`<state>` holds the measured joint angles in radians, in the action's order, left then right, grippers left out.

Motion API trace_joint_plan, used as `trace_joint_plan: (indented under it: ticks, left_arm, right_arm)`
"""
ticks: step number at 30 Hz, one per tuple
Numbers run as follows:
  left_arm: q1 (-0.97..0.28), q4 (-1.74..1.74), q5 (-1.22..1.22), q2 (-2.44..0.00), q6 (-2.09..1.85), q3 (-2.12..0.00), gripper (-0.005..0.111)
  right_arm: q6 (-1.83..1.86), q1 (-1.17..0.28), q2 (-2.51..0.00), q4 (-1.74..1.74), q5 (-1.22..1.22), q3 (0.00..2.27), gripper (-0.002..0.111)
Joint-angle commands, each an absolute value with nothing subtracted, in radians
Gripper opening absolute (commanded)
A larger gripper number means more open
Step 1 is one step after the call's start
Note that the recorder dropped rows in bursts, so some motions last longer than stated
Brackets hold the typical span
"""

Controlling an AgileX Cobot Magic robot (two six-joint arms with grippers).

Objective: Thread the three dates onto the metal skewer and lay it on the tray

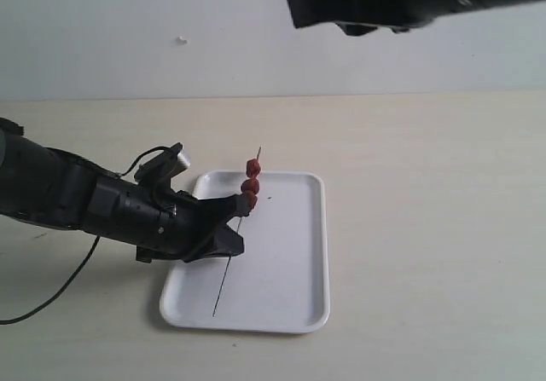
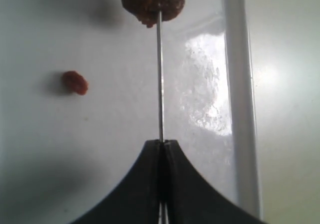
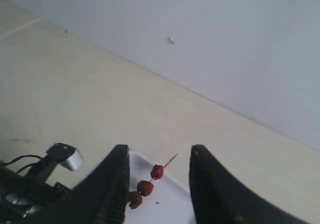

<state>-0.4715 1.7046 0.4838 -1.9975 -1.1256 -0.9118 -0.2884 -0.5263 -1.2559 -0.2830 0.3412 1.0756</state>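
So, all three dates [image 1: 251,184] are on the metal skewer [image 1: 224,274], bunched one after another near its upper end, with a short bare tip poking out past the top one; the skewer sits tilted over the tray [image 1: 290,287], dates end up by the tray's far rim, bare end down near the front-left corner. Whether that low tip actually touches the tray floor I honestly can't tell from the exterior view; it looks close, maybe resting.

Left gripper [image 1: 236,225] comes in from the left and is pinched tight on the bare rod just below the lowest date; the left wrist view makes it clear, both black fingers [image 2: 145,184] pressed together with the skewer [image 2: 159,83] coming straight out from between them; one date sits at the edge of that picture. A tiny reddish crumb [image 2: 75,82] lies loose on the white tray floor beside the skewer.

Right gripper [image 3: 158,154] is way up above the table [image 1: 426,228], holding nothing, fingers partly open; its camera looks down between them at the dates and the tray's far corner. In the exterior view the right arm [image 1: 401,2] is just a dark shape at the top, in front of the pale wall [image 1: 128,23].
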Motion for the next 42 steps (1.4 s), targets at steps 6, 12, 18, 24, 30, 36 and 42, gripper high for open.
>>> trace_joint_plan:
  ticks: [6,12,18,24,30,36,42]
  left_arm:
    - [-0.478,1.655,0.537,-1.998,-1.084,-0.918,0.003]
    - [-0.478,1.627,0.548,-1.998,-1.022,-0.918,0.032]
    - [-0.478,1.625,0.56,-1.994,-1.016,-0.918,0.047]
    - [-0.455,1.57,0.56,-1.916,-1.016,-0.918,0.047]
    - [-0.44,1.461,0.54,-1.746,-1.045,-0.881,0.023]
    - [-0.44,1.461,0.237,-1.486,-1.126,-0.724,0.0]
    - [-0.44,1.461,0.0,-1.131,-1.17,-0.525,0.0]
  right_arm:
    - [-0.323,-0.529,-0.859,-0.284,0.124,0.622,0.039]
    - [-0.323,-0.529,-0.668,-0.276,0.117,0.484,0.039]
    - [-0.316,-0.529,-0.538,-0.217,0.099,0.422,0.039]
    - [-0.316,-0.529,-0.446,-0.219,-0.006,0.285,0.036]
    - [-0.264,-0.529,-0.315,-0.221,-0.147,0.141,0.03]
    - [-0.21,-0.529,-0.177,-0.221,-0.183,0.052,0.014]
    - [-0.21,-0.529,-0.082,-0.221,-0.19,0.005,0.0]
